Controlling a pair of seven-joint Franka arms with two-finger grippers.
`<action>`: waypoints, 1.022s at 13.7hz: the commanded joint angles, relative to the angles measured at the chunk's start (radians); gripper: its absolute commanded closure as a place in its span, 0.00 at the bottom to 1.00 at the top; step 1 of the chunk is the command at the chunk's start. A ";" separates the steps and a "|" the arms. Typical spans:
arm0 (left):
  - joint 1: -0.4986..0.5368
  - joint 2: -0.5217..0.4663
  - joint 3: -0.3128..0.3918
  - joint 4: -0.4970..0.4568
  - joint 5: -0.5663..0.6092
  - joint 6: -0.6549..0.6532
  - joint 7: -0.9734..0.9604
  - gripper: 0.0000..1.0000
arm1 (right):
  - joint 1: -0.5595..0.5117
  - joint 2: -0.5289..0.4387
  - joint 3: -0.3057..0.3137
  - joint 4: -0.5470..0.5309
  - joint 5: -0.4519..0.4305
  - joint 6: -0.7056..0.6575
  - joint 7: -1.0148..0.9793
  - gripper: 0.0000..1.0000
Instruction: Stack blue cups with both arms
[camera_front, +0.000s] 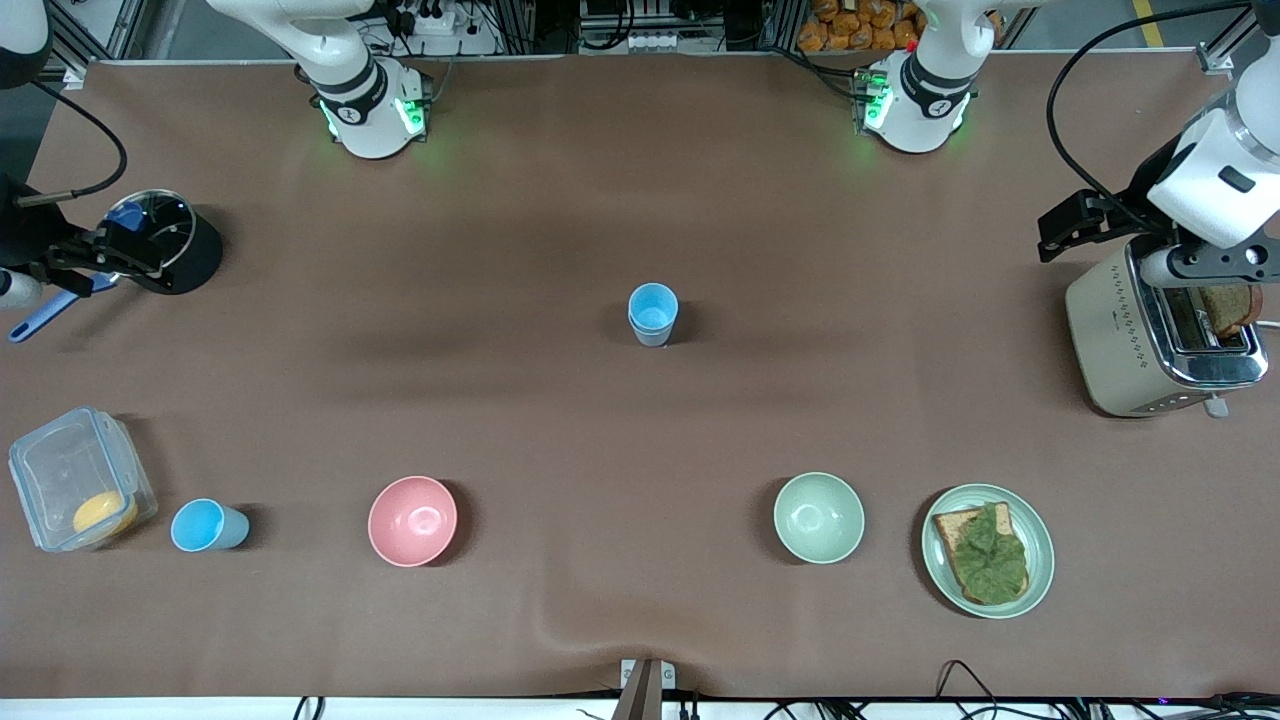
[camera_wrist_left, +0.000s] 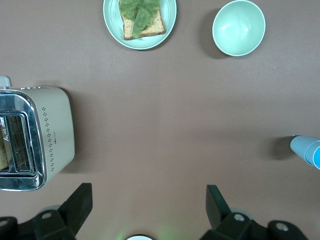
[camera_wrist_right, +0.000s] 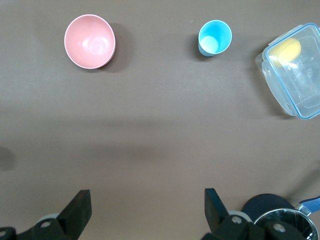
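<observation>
One blue cup (camera_front: 652, 314) stands at the middle of the table; its double rim looks like one cup nested in another. It shows at the edge of the left wrist view (camera_wrist_left: 306, 150). A single blue cup (camera_front: 208, 526) stands near the front camera, between the clear box and the pink bowl, and shows in the right wrist view (camera_wrist_right: 215, 38). My left gripper (camera_wrist_left: 148, 192) is open and empty, high over the table by its base. My right gripper (camera_wrist_right: 146, 195) is open and empty, high over the table by its base. Both grippers show in the front view.
A pink bowl (camera_front: 412, 520), a pale green bowl (camera_front: 818, 517) and a plate with toast and lettuce (camera_front: 987, 550) line the near edge. A toaster (camera_front: 1160, 330) stands at the left arm's end. A clear box (camera_front: 80, 490) and a black pot (camera_front: 165, 245) stand at the right arm's end.
</observation>
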 joint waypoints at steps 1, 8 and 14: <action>0.008 -0.006 -0.006 -0.003 0.001 -0.012 0.022 0.00 | -0.010 0.012 0.006 0.019 0.010 -0.013 -0.012 0.00; 0.008 -0.004 -0.006 -0.002 0.000 -0.012 0.013 0.00 | -0.012 0.012 0.006 0.019 0.010 -0.013 -0.012 0.00; 0.006 -0.004 -0.006 -0.002 0.000 -0.012 0.008 0.00 | -0.012 0.012 0.006 0.019 0.010 -0.013 -0.010 0.00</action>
